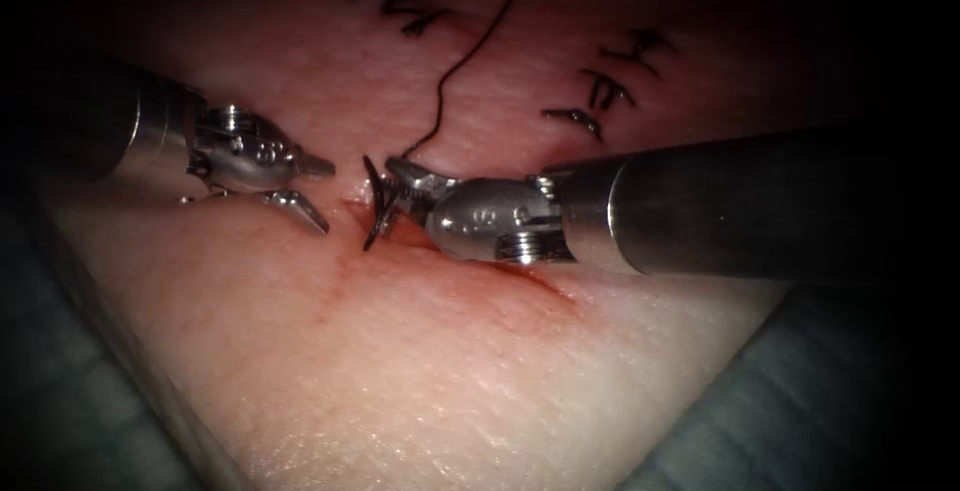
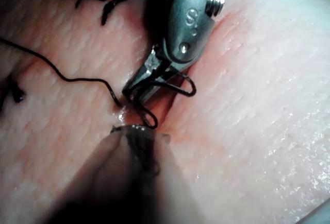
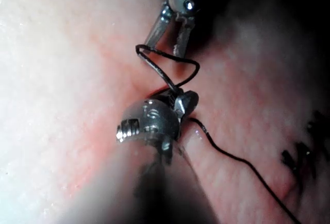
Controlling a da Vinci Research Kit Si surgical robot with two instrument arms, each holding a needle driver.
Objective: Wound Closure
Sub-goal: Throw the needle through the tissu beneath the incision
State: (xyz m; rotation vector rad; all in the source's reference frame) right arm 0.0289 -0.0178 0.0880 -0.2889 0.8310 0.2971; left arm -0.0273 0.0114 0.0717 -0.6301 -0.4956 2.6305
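Note:
My right tool (image 1: 395, 191) is shut on the dark thread (image 1: 375, 223), at the left end of the cut (image 1: 520, 276) in the tissue (image 1: 450, 381). Loops of the thread stand out from the jaws at the cut. Dark thread (image 1: 445, 81) runs from these jaws up and away. My left tool (image 1: 326, 196) is open and holds nothing, just left of the thread loops. The left wrist view has the right tool (image 2: 139, 87) and looped thread (image 2: 67, 77). The right wrist view has the thread loops and the left tool (image 3: 167, 41).
Dark marks (image 1: 600, 91) line the tissue at the back on both sides of the thread. Faint red fluid (image 1: 345, 271) stains the tissue along the cut. Blue-grey drape (image 1: 800, 401) lies beyond the tissue's edges at both lower corners.

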